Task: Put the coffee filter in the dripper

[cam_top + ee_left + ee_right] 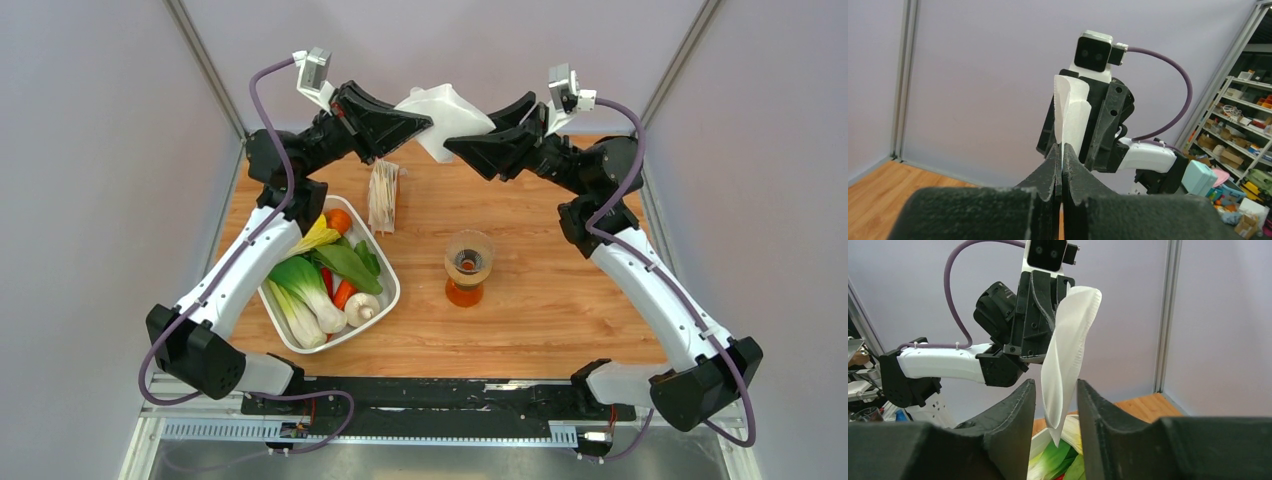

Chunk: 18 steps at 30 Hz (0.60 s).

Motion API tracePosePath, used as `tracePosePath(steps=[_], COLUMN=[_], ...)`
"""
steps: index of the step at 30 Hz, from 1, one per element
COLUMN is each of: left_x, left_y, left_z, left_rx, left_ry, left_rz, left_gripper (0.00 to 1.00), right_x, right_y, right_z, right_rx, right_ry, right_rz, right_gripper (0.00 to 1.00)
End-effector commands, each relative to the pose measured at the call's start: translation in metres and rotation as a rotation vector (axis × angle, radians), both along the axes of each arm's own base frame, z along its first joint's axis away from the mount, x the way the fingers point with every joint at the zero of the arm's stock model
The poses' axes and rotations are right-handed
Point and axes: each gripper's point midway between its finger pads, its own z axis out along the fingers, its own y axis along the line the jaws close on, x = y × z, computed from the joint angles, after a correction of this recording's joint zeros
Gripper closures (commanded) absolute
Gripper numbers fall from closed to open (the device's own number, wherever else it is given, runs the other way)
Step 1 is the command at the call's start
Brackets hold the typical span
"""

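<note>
The coffee filter (445,115), a thin white paper cone, is held in the air over the back of the table. My left gripper (425,122) is shut on one edge of it; the pinch shows in the left wrist view (1061,150), with the filter (1073,115) rising above the jaws. My right gripper (470,132) is open. In the right wrist view (1055,384) the filter's (1068,350) pointed lower end hangs between the spread fingers. The dripper (468,255), a clear cone with a brown ring, sits on an orange-tinted glass vessel (465,292) at mid-table, well below both grippers.
A wrapped bundle of stacked filters (383,195) lies at back centre-left. A white tray (388,300) of vegetables stands on the left beside the left arm. The wooden table ends at grey walls at the back and both sides.
</note>
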Motion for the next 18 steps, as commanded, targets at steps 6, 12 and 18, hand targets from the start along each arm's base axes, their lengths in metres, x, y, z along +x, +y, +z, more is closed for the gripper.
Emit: tracePosePath(steps=[6,12,18], left_x=[-0.007,-0.003,-0.005], left_y=[0.005,-0.002,-0.012], left_z=[0.0,-0.02,-0.022], left_rx=[0.0,0.017,0.015], left_ry=[-0.028,0.03,0.017], left_rz=[0.006,-0.003,-0.024], left_gripper=[0.86,0.5,0.55], right_x=[0.002,0.008,0.002], right_y=[-0.017,-0.022,-0.018], right_z=[0.02,0.018,0.009], right_rx=[0.025,0.077,0.066], right_ry=[-0.028,0.037,0.081], right_rz=[-0.044,-0.026,0.029], right_gripper=[1.0,1.0,1.0])
